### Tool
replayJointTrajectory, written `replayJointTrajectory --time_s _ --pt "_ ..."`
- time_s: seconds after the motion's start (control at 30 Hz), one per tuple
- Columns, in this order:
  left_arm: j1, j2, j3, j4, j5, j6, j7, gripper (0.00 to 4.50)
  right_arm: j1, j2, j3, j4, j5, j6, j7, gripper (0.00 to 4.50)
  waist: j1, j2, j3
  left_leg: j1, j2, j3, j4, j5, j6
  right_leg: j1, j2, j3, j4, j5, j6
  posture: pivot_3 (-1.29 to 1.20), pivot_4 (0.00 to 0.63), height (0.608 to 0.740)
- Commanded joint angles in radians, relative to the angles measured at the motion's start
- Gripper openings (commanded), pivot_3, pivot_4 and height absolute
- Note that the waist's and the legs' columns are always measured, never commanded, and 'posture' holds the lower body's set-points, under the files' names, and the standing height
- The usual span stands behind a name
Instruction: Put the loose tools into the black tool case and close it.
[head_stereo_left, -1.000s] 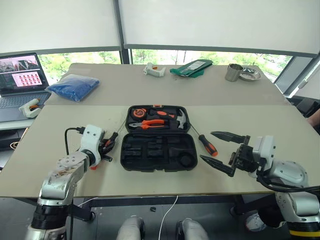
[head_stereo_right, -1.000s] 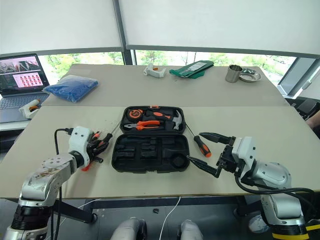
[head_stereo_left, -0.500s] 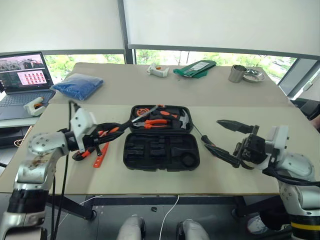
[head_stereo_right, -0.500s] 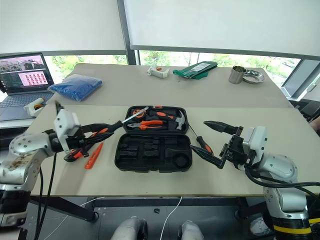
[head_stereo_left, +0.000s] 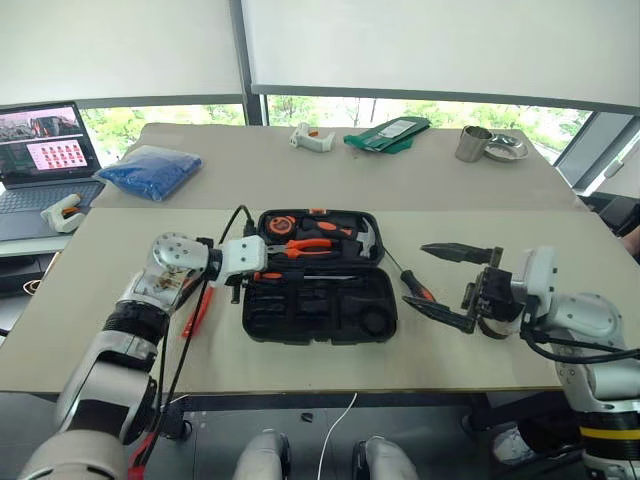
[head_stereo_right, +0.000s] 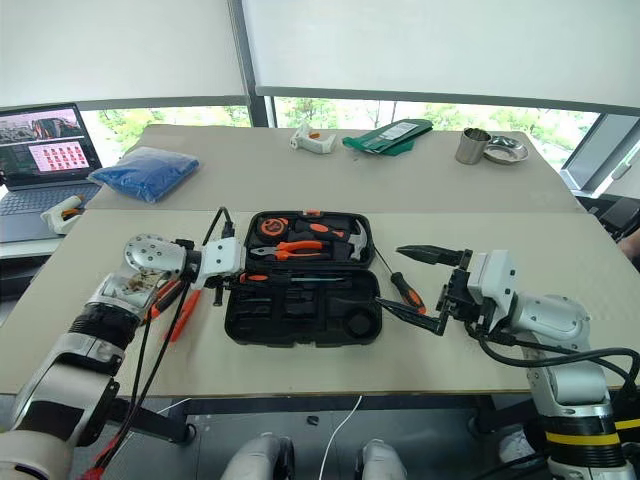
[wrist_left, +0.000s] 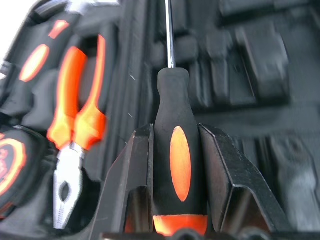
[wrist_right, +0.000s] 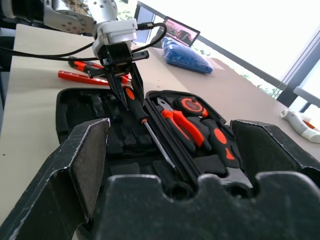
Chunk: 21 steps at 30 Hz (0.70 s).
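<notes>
Beige tabletop (head_stereo_left: 120, 330) below bright windows, black hinged plastic tool case (head_stereo_left: 318, 305) lying open at its middle. Left gripper (wrist_right: 125, 87) now swung in from the table's left side to over the case, fingers (wrist_left: 132, 170) clamped on an orange-and-black handled screwdriver (wrist_left: 172, 150), thin shaft across the moulded recesses. Right gripper (head_stereo_left: 455, 285) spread wide, empty, beside a second orange-and-black screwdriver (head_stereo_left: 415, 285) lying just right of the case. Orange utility knife (head_stereo_right: 186, 312) left on the table. First tool probably about to be seated; several left, lid not yet shut.

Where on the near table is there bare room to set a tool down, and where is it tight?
Free: the strip between the black tool case and the near table edge. Tight: left of the case, with the left gripper and loose tools; right, around the screwdriver.
</notes>
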<state>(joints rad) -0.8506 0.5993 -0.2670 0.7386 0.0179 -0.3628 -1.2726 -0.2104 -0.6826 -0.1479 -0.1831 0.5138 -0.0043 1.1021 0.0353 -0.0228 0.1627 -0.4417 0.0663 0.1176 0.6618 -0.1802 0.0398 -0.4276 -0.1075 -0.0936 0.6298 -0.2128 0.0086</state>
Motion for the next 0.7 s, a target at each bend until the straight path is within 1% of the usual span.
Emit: replayJointTrajectory --time_s 0.03,0.13,0.3,0.37,0.43,0.5,0.53,0.57,0.6,0.7 --pt "-0.04 -0.005 -0.012 0.063 0.045 -0.051 0.008 0.87 -0.005 -0.01 -0.008 -0.027 0.005 0.007 0.0 4.5 0.001 0.0 0.0 0.0 0.0 0.0 0.0 0.0 0.0 0.0 0.0 0.0 0.0 0.0 0.0 0.0 0.15 0.74" --pt "-0.057 -0.023 -0.003 0.109 0.065 -0.043 0.054 0.87 0.0 -0.01 -0.009 -0.032 0.007 0.011 -0.002 4.5 0.002 0.0 0.0 0.0 0.0 -0.003 0.0 0.0 0.0 0.0 0.0 0.0 0.0 0.0 0.0 0.0 0.15 0.74" --pt "-0.057 -0.023 -0.02 0.135 0.105 -0.085 0.053 0.87 0.016 -0.007 -0.008 -0.046 0.011 0.019 -0.008 4.5 0.002 0.0 0.0 0.0 0.0 -0.003 0.001 0.0 0.0 0.001 0.0 0.0 0.001 0.0 0.0 0.0 0.15 0.74" --pt "-0.058 -0.026 -0.013 0.142 0.103 -0.082 0.058 0.87 0.016 -0.007 -0.008 -0.048 0.013 0.022 -0.01 4.5 0.002 0.0 0.0 0.0 0.0 -0.003 0.001 0.0 0.0 0.001 0.0 0.0 0.001 0.0 0.0 0.0 0.15 0.74" --pt "-0.054 -0.039 0.009 0.134 0.067 -0.073 0.043 0.87 0.018 -0.007 -0.006 -0.049 0.015 0.027 -0.01 4.5 0.001 0.0 0.0 0.001 0.0 -0.003 0.001 0.0 0.0 0.001 0.0 0.0 0.001 0.0 0.0 0.0 0.15 0.74" --pt "-0.052 -0.059 0.045 0.125 0.021 -0.085 0.052 1.87 0.02 -0.008 -0.004 -0.051 0.017 0.033 -0.009 4.5 0.001 0.0 0.0 0.0 0.0 -0.004 0.002 0.0 0.0 0.001 0.0 0.0 0.002 0.0 0.0 0.0 0.15 0.74" --pt "-0.051 -0.073 0.074 0.119 -0.012 -0.091 0.067 2.06 0.023 -0.008 -0.004 -0.053 0.018 0.037 -0.009 4.5 0.002 0.0 0.0 0.0 0.0 -0.004 0.002 0.0 0.0 0.001 0.0 0.0 0.002 0.0 0.0 0.0 0.15 0.74" --pt "-0.051 -0.085 0.1 0.114 -0.039 -0.087 0.077 2.45 0.025 -0.009 -0.004 -0.054 0.019 0.042 -0.008 4.5 0.003 0.0 0.0 0.0 0.0 -0.004 0.002 0.0 0.0 0.001 0.0 0.0 0.002 0.0 0.0 0.0 0.15 0.74" --pt "-0.047 -0.095 0.123 0.101 -0.072 -0.072 0.069 2.72 0.029 -0.009 -0.004 -0.056 0.022 0.048 -0.009 4.5 0.004 0.0 0.0 0.0 0.0 -0.004 0.002 0.0 0.0 0.001 0.0 0.0 0.002 0.0 0.0 0.0 0.15 0.74" --pt "-0.02 -0.109 0.168 0.068 -0.134 -0.023 0.043 2.72 0.036 -0.005 -0.005 -0.059 0.029 0.065 -0.014 4.5 0.001 0.0 0.0 0.0 0.0 -0.005 0.003 0.0 0.0 0.001 0.0 0.0 0.002 0.0 0.0 0.0 0.15 0.74"
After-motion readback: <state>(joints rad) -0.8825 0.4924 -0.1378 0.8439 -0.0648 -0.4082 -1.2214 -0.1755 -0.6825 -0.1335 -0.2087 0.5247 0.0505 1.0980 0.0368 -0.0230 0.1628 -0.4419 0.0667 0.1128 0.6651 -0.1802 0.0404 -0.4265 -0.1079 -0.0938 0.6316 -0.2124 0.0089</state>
